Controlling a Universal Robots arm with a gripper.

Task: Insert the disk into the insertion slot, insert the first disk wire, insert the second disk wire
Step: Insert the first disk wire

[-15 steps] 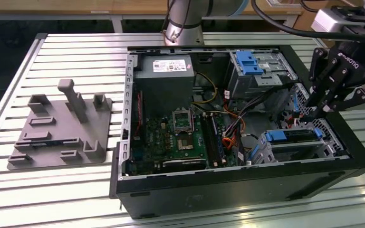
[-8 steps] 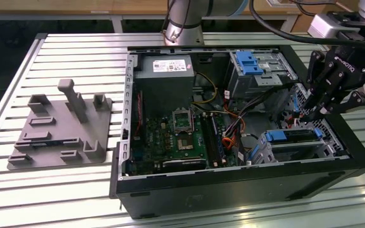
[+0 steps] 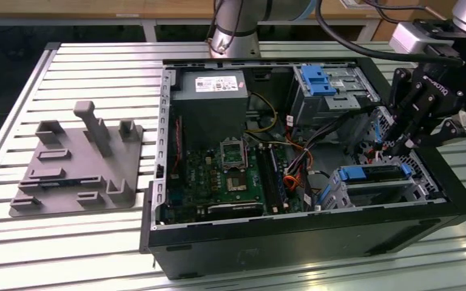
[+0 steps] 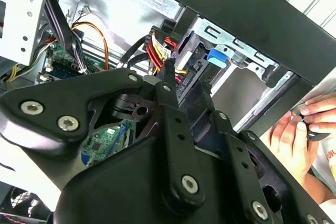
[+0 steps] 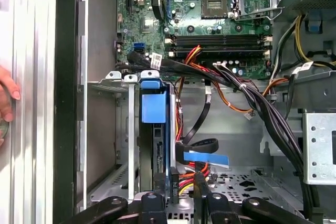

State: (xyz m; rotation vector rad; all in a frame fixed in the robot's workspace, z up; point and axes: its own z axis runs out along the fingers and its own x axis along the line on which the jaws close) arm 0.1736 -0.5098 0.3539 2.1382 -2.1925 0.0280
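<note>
I look into an open computer case [image 3: 298, 227] that lies on a slatted metal surface [image 3: 95, 242]. The disk [image 3: 371, 173] sits already inside the insertion slot [image 3: 387, 191], at the corner of the case on the exterior view's right. Its blue caddy end points toward the motherboard [image 3: 225, 182].

The end effector [image 3: 397, 144] hangs just above this slot, inside the case. I cannot tell whether it is open or closed. In the first wrist view a dark connector [image 5: 175, 179] with red and yellow wires lies right at its tip [image 5: 181, 200], beside the near end of the disk [image 5: 154, 106]. Whether it is gripped I cannot tell either.

Around the slot it is crowded. A bundle of black cables [image 5: 252, 98] runs across between the motherboard and the slot. A short strip of blue tape [image 5: 207, 157] lies on the case floor next to the disk.

The exterior view also gives me the power supply [image 3: 213, 85], the taller cage [image 3: 330, 91] with its blue latch, and a grey fixture [image 3: 79, 170] well apart on the surface. Both wrist views show a person's hand [image 4: 296, 135] outside the case wall.
</note>
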